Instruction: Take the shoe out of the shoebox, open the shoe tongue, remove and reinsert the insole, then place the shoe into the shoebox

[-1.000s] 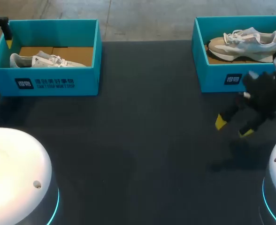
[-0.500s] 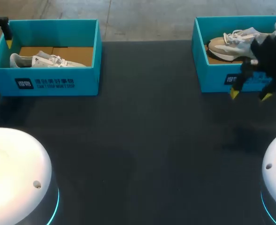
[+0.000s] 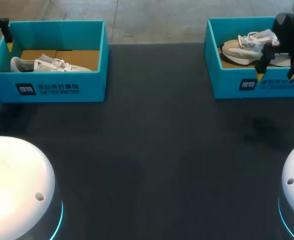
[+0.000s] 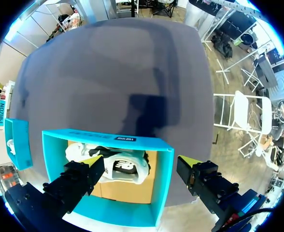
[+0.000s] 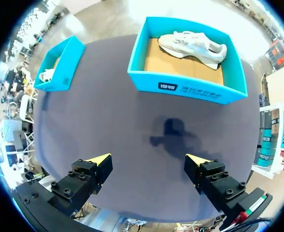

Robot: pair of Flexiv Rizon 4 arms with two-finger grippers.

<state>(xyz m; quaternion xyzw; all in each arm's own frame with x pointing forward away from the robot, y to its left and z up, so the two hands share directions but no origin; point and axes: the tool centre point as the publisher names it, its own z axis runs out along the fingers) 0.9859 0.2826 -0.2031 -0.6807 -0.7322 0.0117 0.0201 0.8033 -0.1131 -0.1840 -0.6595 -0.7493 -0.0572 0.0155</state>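
Two teal shoeboxes stand at the table's far side. The left shoebox (image 3: 52, 85) holds a white shoe (image 3: 47, 65). The right shoebox (image 3: 237, 82) holds a beige and white shoe (image 3: 249, 45). My right gripper (image 3: 277, 74) hangs open over the right box's front wall, nothing between its fingers. In the right wrist view the right gripper (image 5: 149, 160) is high above the table, with the box (image 5: 185, 87) and shoe (image 5: 192, 44) ahead of it. My left gripper (image 4: 141, 164) is open above the left box (image 4: 163, 183), whose white shoe (image 4: 120, 166) lies under it.
The dark table (image 3: 152, 150) stretches between and in front of the boxes. Two white round arm bases (image 3: 17, 185) sit at the near corners. In the head view only one left finger (image 3: 7, 36) shows, at the left box's far left corner.
My right gripper has risen from the table in front of the right box and moved away to the box's front wall, staying open. The left arm and both shoes have not moved.
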